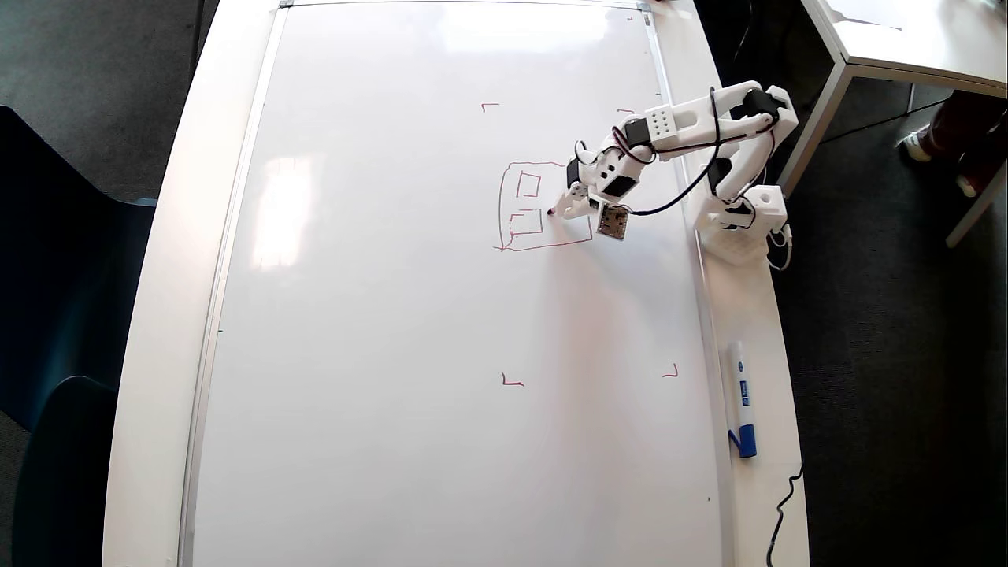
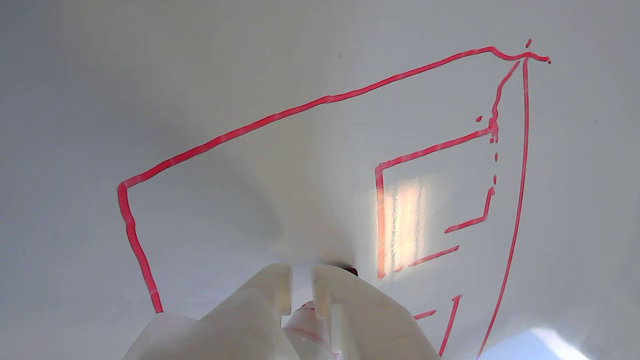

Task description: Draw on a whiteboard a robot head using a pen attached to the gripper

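Note:
The whiteboard (image 1: 394, 315) fills the table, with small red corner marks. The robot head (image 1: 524, 206) is a red rounded square with small squares inside; in the wrist view (image 2: 400, 165) its outline and an inner square show close up. My gripper (image 1: 568, 203) is at the drawing's right part, shut on the pen (image 1: 556, 210), whose dark red tip touches the board just right of the lower inner square. In the wrist view the gripper (image 2: 300, 280) rises from the bottom edge, its white fingers (image 2: 272, 292) clamping the pen (image 2: 350, 270), mostly hidden but for its tip.
The arm's base (image 1: 740, 224) stands on the table's right rim. A white marker with a blue cap (image 1: 741, 398) lies on the rim below it. A black cable (image 1: 783, 512) trails at the lower right. Another table (image 1: 906, 39) stands at the top right.

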Available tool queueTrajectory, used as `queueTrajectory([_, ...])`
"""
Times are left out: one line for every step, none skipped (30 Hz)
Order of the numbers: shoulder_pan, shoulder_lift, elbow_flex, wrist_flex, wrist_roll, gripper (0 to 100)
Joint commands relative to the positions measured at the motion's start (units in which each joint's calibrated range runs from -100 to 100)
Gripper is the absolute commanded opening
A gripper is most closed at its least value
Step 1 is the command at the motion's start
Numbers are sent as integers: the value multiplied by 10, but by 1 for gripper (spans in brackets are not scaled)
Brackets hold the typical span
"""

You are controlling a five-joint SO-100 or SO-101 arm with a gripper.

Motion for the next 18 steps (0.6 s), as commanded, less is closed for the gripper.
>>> queueTrajectory([27, 2, -12, 2, 0, 1])
queueTrajectory([31, 2, -12, 2, 1, 1])
queueTrajectory([35, 2, -12, 2, 1, 1])
queueTrajectory([41, 2, -12, 2, 1, 1])
queueTrajectory([44, 2, -12, 2, 2, 1])
queueTrajectory([46, 2, -12, 2, 2, 1])
queueTrajectory([50, 2, -11, 2, 2, 1])
queueTrajectory([54, 2, -11, 2, 2, 1])
queueTrajectory([62, 2, -11, 2, 3, 1])
queueTrajectory([66, 2, -11, 2, 3, 1])
queueTrajectory([68, 2, -11, 2, 3, 1])
queueTrajectory([69, 2, -11, 2, 3, 1])
queueTrajectory([69, 2, -11, 2, 5, 1])
queueTrajectory([68, 2, -11, 3, 11, 1])
queueTrajectory([68, 1, -10, 3, 11, 1])
queueTrajectory([68, 1, -9, 3, 11, 1])
queueTrajectory([68, 1, -8, 3, 11, 1])
queueTrajectory([68, 1, -7, 4, 11, 1])
